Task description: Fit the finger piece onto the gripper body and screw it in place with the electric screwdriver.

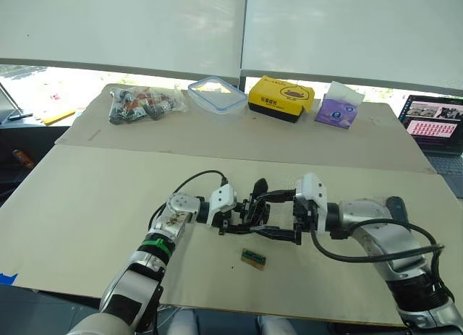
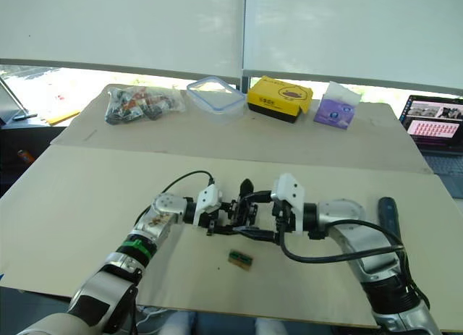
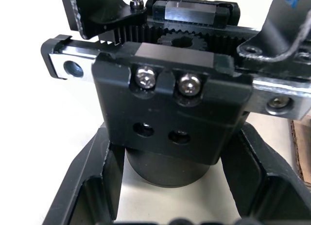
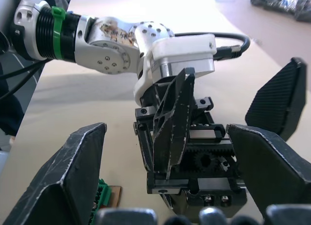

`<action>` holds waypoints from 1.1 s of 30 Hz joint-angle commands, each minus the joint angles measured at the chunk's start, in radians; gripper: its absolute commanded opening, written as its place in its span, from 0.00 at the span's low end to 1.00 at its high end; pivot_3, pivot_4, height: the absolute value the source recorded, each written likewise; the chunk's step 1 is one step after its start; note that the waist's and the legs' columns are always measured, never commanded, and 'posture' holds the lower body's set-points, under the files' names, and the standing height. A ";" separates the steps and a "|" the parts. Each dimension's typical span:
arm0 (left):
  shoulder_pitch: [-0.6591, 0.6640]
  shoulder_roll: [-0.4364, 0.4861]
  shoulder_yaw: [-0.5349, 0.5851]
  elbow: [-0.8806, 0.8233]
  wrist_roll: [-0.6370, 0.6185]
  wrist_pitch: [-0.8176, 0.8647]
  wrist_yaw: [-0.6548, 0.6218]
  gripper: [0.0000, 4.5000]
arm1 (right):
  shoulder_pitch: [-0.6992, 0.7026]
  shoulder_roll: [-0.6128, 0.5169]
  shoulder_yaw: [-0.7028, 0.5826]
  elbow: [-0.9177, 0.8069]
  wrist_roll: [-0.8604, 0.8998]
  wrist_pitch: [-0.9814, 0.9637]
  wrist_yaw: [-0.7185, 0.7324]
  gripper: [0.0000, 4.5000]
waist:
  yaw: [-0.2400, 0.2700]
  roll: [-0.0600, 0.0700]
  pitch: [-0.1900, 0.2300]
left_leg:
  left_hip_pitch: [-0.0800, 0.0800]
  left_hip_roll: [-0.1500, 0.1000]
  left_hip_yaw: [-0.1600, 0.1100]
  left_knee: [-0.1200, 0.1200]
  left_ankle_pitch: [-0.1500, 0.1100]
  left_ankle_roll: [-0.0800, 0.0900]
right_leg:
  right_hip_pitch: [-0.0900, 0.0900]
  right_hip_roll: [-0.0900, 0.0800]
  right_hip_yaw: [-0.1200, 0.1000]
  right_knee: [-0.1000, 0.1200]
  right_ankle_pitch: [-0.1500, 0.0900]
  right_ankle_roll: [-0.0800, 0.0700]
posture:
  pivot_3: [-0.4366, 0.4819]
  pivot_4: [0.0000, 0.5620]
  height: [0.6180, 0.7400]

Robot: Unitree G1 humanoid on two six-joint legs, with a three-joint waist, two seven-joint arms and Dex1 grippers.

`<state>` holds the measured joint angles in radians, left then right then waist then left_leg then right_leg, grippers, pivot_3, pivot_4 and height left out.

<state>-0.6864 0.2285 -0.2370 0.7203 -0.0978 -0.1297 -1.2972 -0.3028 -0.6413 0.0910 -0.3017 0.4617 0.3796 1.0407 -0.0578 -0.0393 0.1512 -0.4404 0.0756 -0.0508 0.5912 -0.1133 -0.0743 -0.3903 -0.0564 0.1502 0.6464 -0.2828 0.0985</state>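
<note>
Both hands meet mid-worktop (image 1: 87,205); left hand (image 1: 233,218) clamps body (image 4: 194,176); right hand (image 1: 296,221), fingers spread, faces it; screwdriver (image 2: 387,213) lies nearer right arm.

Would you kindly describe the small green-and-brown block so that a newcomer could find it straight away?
Start at the big beige table and find where the two end effectors meet around the gripper body near the front edge. Just in front of that, lying alone on the tabletop, is the green-and-brown block. It is the smallest loose item there and the only green one; the parts above it are black.
</note>
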 commanded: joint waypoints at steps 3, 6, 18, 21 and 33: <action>0.030 0.005 0.016 -0.028 -0.004 0.026 0.043 0.99 | 0.088 -0.041 -0.140 -0.086 0.086 -0.048 0.040 1.00 | 0.001 0.000 0.000 | 0.000 0.000 0.000 0.000 0.000 0.000 | 0.000 0.000 0.000 0.000 0.000 0.000 | 0.48 0.27 1.00; 0.052 0.027 0.030 -0.068 -0.024 0.046 0.040 0.99 | 0.174 -0.076 -0.216 -0.130 0.112 -0.039 0.042 1.00 | 0.000 0.000 0.000 | 0.000 0.000 0.000 0.000 0.000 0.000 | 0.000 0.000 0.000 0.000 -0.001 -0.001 | 0.48 0.27 1.00; 0.284 0.304 0.195 -0.419 -0.231 0.189 -0.075 0.99 | 0.675 -0.031 -0.672 -0.327 0.212 -0.040 -0.075 1.00 | -0.008 0.001 0.001 | 0.001 0.000 0.000 -0.001 0.000 0.000 | 0.001 -0.001 0.000 0.000 -0.005 -0.009 | 0.48 0.27 1.00; 0.340 0.345 0.244 -0.527 -0.292 0.213 -0.076 0.99 | 0.810 0.045 -0.760 -0.357 0.217 -0.058 -0.113 1.00 | 0.005 0.001 0.002 | 0.001 0.000 0.000 -0.001 -0.002 -0.003 | 0.001 -0.002 -0.001 -0.002 -0.006 -0.010 | 0.48 0.27 1.00; 0.472 0.431 0.292 -0.828 -0.458 0.355 -0.092 0.99 | 1.069 0.436 -0.911 -0.293 0.172 -0.200 -0.411 1.00 | 0.006 0.006 0.005 | 0.001 0.001 0.003 -0.002 -0.009 -0.014 | -0.005 -0.006 -0.002 -0.008 -0.007 -0.014 | 0.48 0.27 1.00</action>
<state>-0.2214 0.6512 0.0247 -0.0706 -0.5209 0.2259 -1.3862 0.7592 -0.2093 -0.7790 -0.5935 0.6123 0.1860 0.6686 -0.0520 -0.0329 0.1561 -0.4396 0.0769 -0.0483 0.5891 -0.1221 -0.0880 -0.3952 -0.0621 0.1483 0.6389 -0.2898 0.0844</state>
